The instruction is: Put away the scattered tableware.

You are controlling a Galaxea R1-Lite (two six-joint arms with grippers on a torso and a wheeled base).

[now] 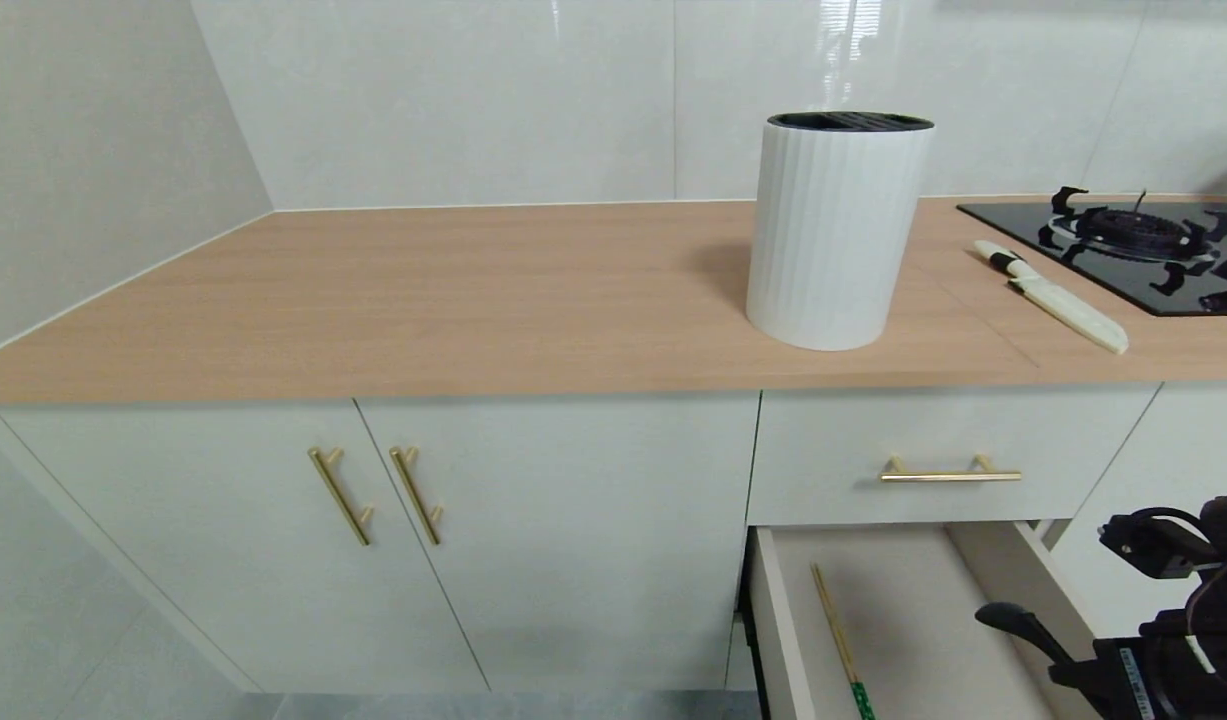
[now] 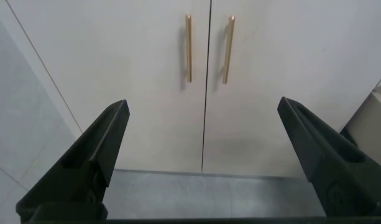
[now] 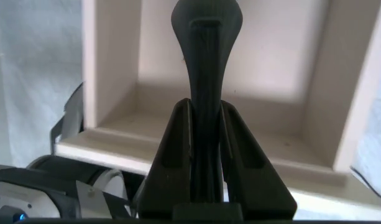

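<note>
Black utensil [image 3: 207, 37] clamped in right claw [image 3: 206, 124] at open drawer [image 1: 779, 625], chopsticks [image 1: 834, 628] inside, left claw [image 2: 202, 106] apart

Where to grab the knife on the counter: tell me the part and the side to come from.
Grip the handle, its far end, from above, across its width: the knife lies flat, blade toward the counter front edge. The right tool is shut on a black utensil.

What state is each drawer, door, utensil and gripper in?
Lower drawer: open, chopsticks inside.
Upper drawer: shut.
Cabinet doors: shut.
Knife: lying on countertop, outside holder.
Left gripper: jaws open, empty.
Right gripper: jaws shut on black utensil.
</note>
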